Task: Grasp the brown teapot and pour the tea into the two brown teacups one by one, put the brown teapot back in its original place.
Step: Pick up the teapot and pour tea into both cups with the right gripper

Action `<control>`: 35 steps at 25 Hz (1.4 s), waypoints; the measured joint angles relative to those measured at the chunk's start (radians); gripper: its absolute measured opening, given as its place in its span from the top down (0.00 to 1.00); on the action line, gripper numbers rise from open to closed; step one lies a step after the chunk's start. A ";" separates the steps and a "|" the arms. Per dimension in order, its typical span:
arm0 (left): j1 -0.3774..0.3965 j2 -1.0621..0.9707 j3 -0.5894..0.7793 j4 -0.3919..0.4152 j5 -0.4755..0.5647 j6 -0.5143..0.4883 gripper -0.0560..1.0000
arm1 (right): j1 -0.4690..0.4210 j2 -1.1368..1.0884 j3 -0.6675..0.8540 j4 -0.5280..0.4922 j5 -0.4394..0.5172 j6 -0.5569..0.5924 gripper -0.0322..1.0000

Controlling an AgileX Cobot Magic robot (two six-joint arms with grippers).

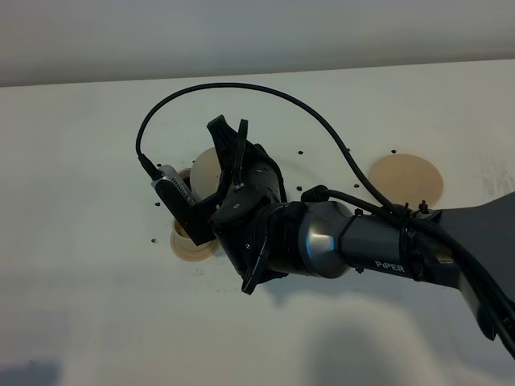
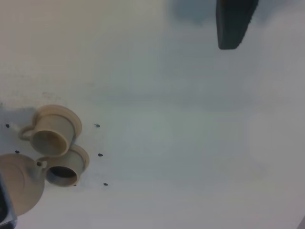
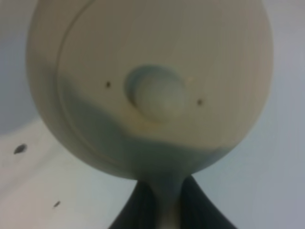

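Note:
My right gripper [image 1: 229,149] reaches across to the left half of the table, shut on the loop handle of the brown teapot [image 1: 204,167]. The right wrist view is filled by the teapot [image 3: 152,86] with its knobbed lid, and my right gripper [image 3: 167,217] is closed round the handle. In the left wrist view the teapot [image 2: 19,183] hangs tilted, its spout at the rim of one of the two brown teacups [image 2: 64,168]. The other teacup [image 2: 51,133] stands just beside it. The round disc of the original place [image 1: 406,178] lies bare at the right.
A small saucer [image 1: 191,248] shows under the right wrist. A black cable loops above the right arm [image 1: 378,245], which crosses the table's middle. One dark blurred finger [image 2: 232,24] shows in the left wrist view. Small dark marks dot the white table [image 1: 80,161].

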 joint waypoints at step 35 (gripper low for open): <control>0.000 0.000 0.000 0.000 0.000 0.000 0.37 | 0.020 0.027 0.000 -0.198 -0.016 -0.001 0.84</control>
